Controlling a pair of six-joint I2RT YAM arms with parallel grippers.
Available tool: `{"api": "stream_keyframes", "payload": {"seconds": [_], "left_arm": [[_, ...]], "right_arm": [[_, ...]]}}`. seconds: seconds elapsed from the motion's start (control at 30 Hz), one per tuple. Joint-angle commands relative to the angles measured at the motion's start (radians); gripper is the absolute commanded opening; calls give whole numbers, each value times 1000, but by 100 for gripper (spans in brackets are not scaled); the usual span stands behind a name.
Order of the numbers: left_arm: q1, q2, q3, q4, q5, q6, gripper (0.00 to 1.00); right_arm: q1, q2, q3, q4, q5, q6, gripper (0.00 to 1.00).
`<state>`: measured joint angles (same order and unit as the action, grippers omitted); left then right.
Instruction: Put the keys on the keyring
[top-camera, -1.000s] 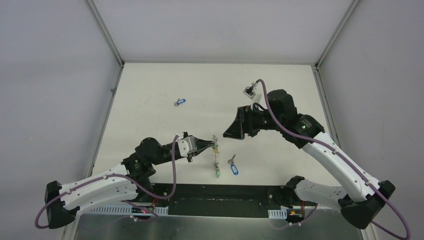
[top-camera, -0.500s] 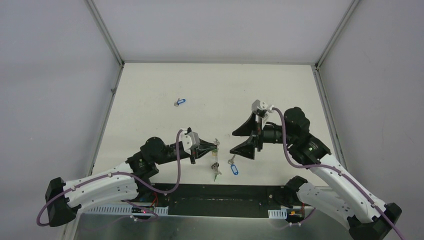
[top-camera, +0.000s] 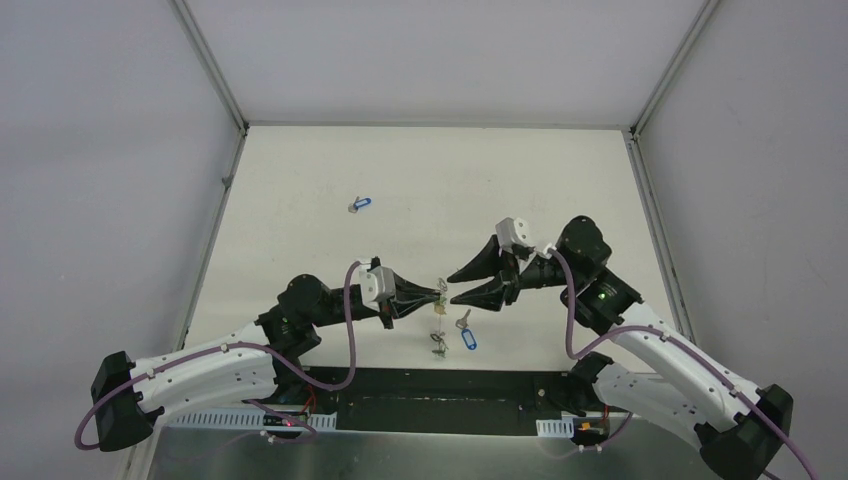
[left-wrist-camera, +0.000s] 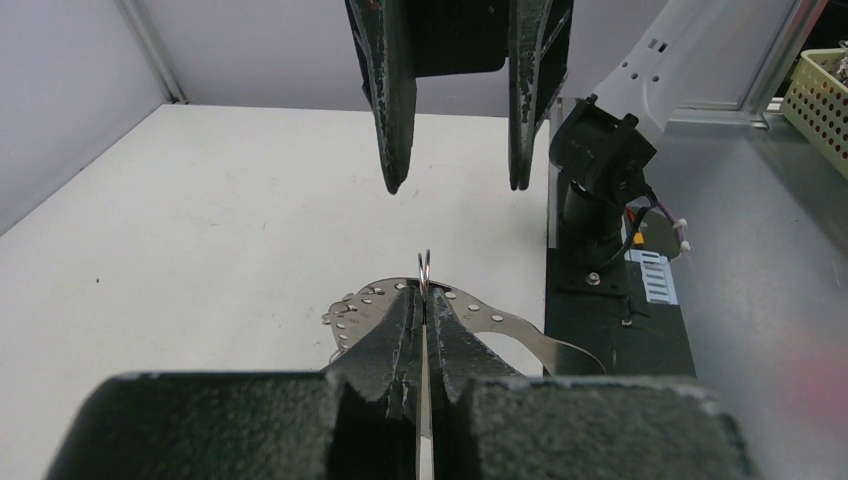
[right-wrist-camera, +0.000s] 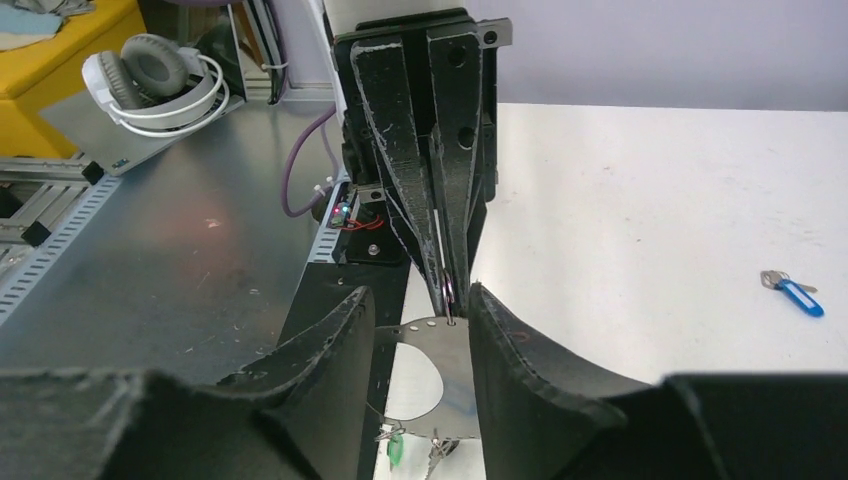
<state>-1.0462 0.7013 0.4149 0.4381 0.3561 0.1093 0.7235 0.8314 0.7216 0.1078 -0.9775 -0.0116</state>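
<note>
Soft, even light falls from overhead, leaving the table (top-camera: 330, 170) bright with only faint shadows beneath both arms. The left gripper (left-wrist-camera: 424, 292) blurs toward the lens, while the keyring (left-wrist-camera: 424, 262) at its tips glints crisply. The right gripper (right-wrist-camera: 420, 290) is soft and grainy up close; left of it, the metal bench (right-wrist-camera: 200, 260) shows a dull sheen and a pinkish reflection.

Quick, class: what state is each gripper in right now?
Left gripper: closed, holding the keyring.
Right gripper: open, holding nothing.

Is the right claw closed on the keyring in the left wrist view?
No: the right claw has its fingers apart, short of the keyring pinched in the left claw.
</note>
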Motion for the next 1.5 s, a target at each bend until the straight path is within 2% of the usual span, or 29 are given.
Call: {"api": "stream_keyframes", "payload": {"seconds": [0.0, 0.17, 0.27, 0.33, 0.47, 0.5, 0.7, 0.73, 0.8, 0.83, 0.93, 1.07, 1.23, 1.47], "left_arm": [[0, -5, 22, 102, 40, 7, 0], [-1, -7, 26, 100, 46, 6, 0], [0, -9, 30, 98, 47, 8, 0], [0, -10, 33, 94, 47, 10, 0], [0, -13, 34, 84, 47, 12, 0], [-1, -13, 33, 82, 45, 12, 0], [0, -19, 38, 53, 34, 20, 0], [0, -20, 43, 32, 31, 25, 4], [0, -23, 58, -21, 23, 32, 28], [-1, -25, 65, -47, 15, 37, 35], [-1, -23, 91, -139, 8, 57, 45], [0, -7, 133, -252, -5, 83, 46], [0, 45, 167, -286, -15, 72, 45], [-1, 147, 214, -271, 12, 37, 39]], "right_arm": [[45, 32, 6, 103, -16, -54, 40], [85, 68, 5, 102, 25, -74, 39], [95, 81, 3, 93, 55, -78, 34], [99, 89, 7, 77, 65, -84, 27], [101, 94, 16, 39, 90, -92, 2], [102, 94, 20, 24, 93, -100, 0], [102, 97, 68, -130, 131, -164, 0], [102, 101, 85, -175, 142, -170, 0], [102, 114, 129, -269, 169, -189, 0], [102, 122, 154, -323, 182, -204, 0], [102, 152, 231, -481, 223, -258, 0], [102, 200, 327, -679, 266, -316, 0], [114, 262, 431, -877, 342, -362, 0], [150, 313, 529, -1016, 425, -399, 0]]}}
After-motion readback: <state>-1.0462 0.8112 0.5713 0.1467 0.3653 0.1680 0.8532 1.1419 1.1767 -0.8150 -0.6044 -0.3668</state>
